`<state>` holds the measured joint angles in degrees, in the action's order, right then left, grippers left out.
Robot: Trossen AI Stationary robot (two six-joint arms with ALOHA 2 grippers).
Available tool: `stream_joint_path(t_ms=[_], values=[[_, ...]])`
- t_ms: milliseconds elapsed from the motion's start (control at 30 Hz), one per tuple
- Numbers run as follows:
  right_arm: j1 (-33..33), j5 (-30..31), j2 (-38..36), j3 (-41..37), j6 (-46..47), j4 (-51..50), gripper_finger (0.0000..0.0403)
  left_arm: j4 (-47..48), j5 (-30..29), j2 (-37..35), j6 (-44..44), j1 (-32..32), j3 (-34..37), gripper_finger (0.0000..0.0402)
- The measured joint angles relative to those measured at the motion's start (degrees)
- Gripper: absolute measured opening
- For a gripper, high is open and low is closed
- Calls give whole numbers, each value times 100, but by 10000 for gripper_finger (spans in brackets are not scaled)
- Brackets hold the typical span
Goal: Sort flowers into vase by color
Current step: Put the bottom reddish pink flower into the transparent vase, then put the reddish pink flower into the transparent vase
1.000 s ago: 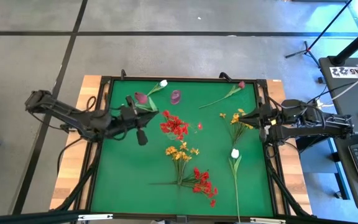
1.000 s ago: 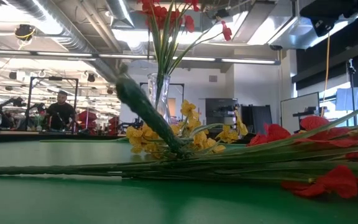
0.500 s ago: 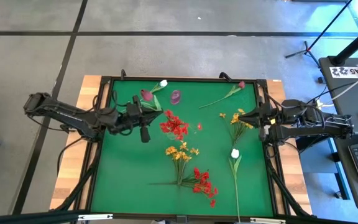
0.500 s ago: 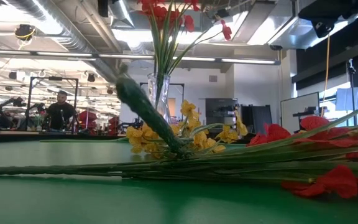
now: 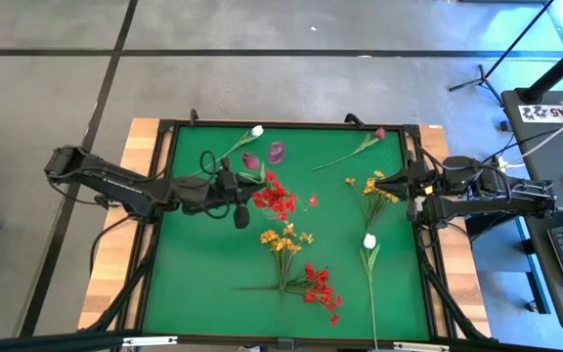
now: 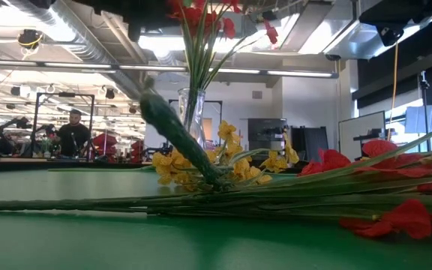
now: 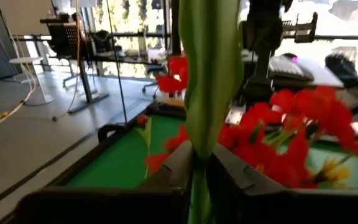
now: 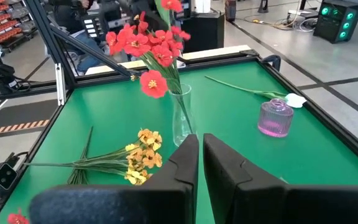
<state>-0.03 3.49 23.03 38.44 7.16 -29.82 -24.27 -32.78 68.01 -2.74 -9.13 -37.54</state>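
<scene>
A dark red bud (image 5: 251, 160) is pinched by its stem in the left gripper (image 5: 235, 189) beside the clear vase (image 8: 181, 115) of red flowers (image 5: 277, 198). If loosened early, it could be dropped outside. The right gripper (image 8: 200, 163) is kept shut and empty at the table's right edge.

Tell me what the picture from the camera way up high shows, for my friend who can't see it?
The left claw holds a dark red-pink bud by its green stem, beside the red flowers standing in the clear vase mid-table. Yellow-orange sprays, another red spray and white buds lie on the green table. The right claw waits, shut, at the right edge.
</scene>
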Motion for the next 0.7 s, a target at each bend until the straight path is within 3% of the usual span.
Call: stream_joint_path(t_ms=[233, 500, 700], values=[[2, 0, 0, 0, 9, 0, 26, 980, -152, -51, -291, -107, 0, 109], [0, 4, 0, 0, 9, 0, 26, 1405, -644, -243, -442, -367, -46, 215], [0, 1126, 13, 0, 2, -27, 26, 2559, -1086, -682, -625, -727, -587, 251]])
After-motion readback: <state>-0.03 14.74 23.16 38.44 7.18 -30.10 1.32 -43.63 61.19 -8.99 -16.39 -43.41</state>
